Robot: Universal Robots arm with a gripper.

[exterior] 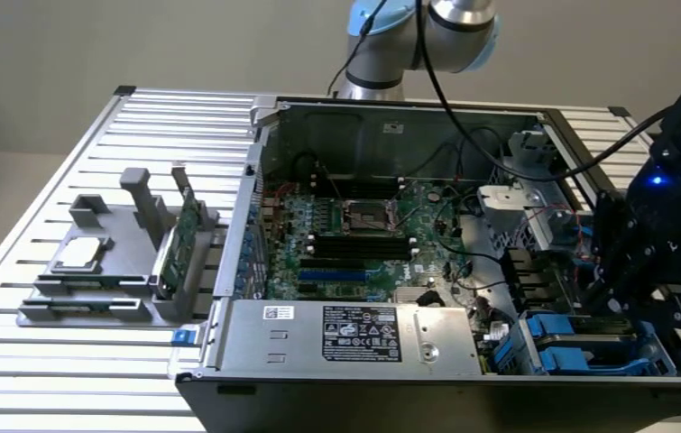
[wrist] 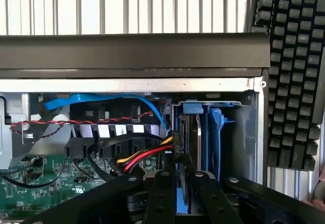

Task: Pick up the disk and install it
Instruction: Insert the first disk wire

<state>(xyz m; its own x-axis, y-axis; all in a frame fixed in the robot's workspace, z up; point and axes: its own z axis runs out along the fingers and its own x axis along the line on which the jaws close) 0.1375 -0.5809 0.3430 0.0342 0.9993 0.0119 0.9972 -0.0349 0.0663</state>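
Gripper [wrist: 182,196] low inside the open PC case [exterior: 271,122], at the drive bay on the exterior view's right. Fingers [wrist: 161,193] nearly together, pinching the disk [wrist: 189,137] by its blue rail, edge-on. Disk stands upright in the bay beside another blue-railed carrier [wrist: 216,137]. Red-yellow-black cable [wrist: 144,155] runs to it. Motherboard [exterior: 353,234] further in; holder with green card [exterior: 181,239] outside on the table [exterior: 27,361].

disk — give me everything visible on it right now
The disk stands on edge in the drive bay at the open computer case's front corner, on the exterior view's right. It shows as a dark slab edge flanked by bright blue plastic rails, and its label is hidden. The pincer grips its near edge. Red, yellow and black wires meet its side.
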